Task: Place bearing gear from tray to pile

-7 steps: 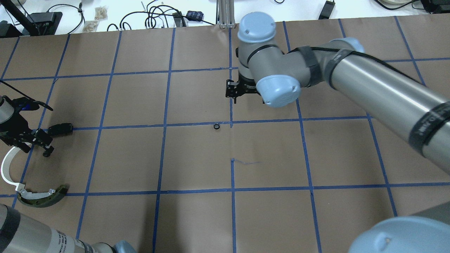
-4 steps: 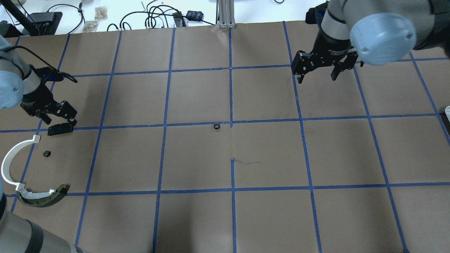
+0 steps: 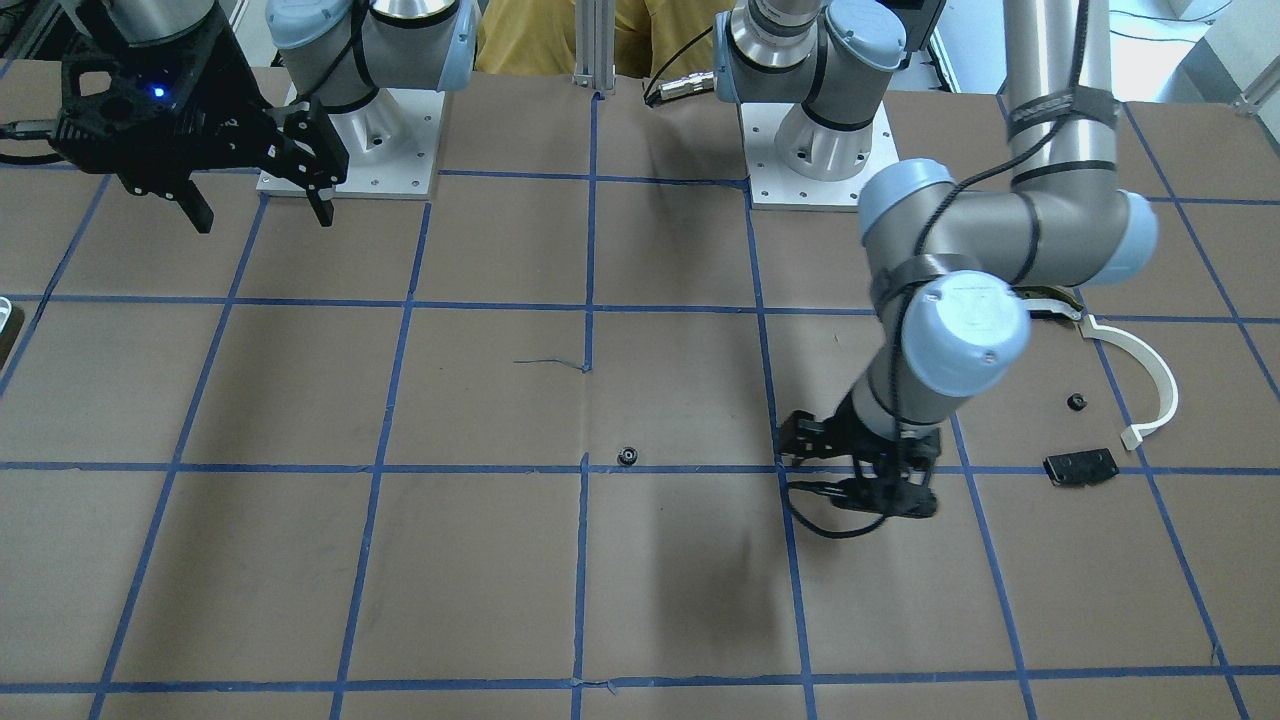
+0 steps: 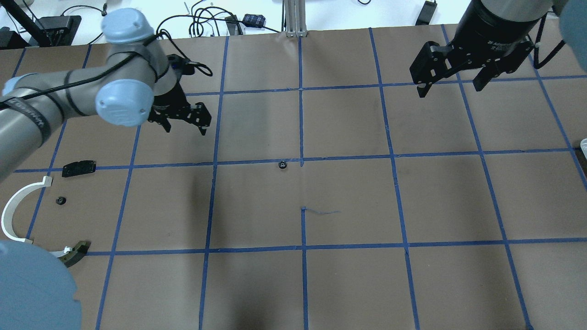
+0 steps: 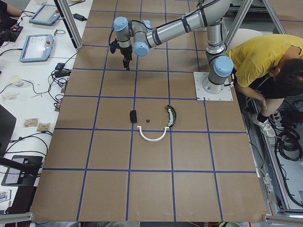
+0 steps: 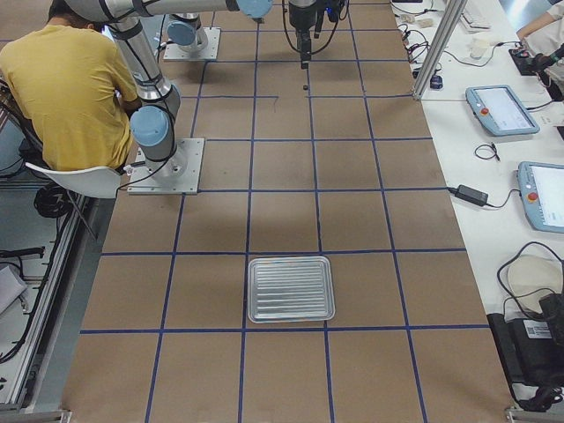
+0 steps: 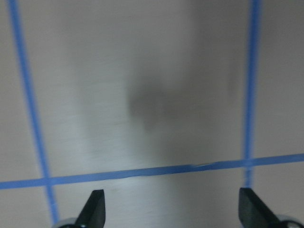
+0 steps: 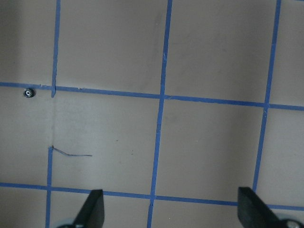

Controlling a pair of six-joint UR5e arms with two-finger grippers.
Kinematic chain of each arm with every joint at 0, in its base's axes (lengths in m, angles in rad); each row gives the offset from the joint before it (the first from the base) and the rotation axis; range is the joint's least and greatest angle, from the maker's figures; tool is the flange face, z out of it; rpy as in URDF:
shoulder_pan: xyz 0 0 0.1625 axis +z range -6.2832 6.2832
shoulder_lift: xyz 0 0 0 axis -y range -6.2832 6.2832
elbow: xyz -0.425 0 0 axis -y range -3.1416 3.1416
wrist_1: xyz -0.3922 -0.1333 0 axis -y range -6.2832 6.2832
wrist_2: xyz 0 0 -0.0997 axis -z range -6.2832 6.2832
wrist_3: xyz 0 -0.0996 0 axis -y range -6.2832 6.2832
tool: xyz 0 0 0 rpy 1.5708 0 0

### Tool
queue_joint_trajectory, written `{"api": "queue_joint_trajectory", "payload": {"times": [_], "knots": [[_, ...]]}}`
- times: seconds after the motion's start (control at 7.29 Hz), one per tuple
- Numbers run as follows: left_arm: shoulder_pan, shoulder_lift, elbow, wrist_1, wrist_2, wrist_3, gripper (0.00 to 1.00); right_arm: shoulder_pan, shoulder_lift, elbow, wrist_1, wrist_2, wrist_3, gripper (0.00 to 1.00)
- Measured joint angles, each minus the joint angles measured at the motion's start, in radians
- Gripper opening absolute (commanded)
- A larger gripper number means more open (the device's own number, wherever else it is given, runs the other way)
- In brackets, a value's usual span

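Brown gridded bench (image 4: 348, 284) holds the bearing gear (image 4: 283, 164) at centre, well apart from tray (image 6: 291, 261) and pile (image 4: 60, 200); pickup appears pending, so my released, empty left tool (image 4: 185, 130) must centre over it.

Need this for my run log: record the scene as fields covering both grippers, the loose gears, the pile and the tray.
left gripper: open, empty, above bare paper
right gripper: open, empty, raised above the table
small black gear near table centre: lying alone by a blue tape line
small black gear in pile: beside white curved strip and flat black plate, touching neither
silver ribbed tray: at the table's right end
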Motion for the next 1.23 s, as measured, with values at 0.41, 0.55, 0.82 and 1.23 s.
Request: {"api": "queue_joint_trajectory", "payload": {"times": [0.41,0.55,0.82,1.23], "knots": [[-0.194,-0.052,-0.014,0.116,-0.036,-0.118,1.0,0.015,0.055,0.035,-0.058,-0.034,0.001,1.0],[-0.228,-0.075,-0.016,0.144,-0.038,-0.138,1.0,0.016,0.059,0.046,-0.092,-0.034,0.003,1.0],[-0.265,-0.129,-0.019,0.206,-0.058,-0.157,1.0,0.017,0.06,0.076,-0.138,-0.035,0.011,1.0],[-0.272,-0.169,-0.02,0.22,-0.076,-0.16,0.71,0.018,0.061,0.087,-0.169,-0.024,0.013,1.0]]}}
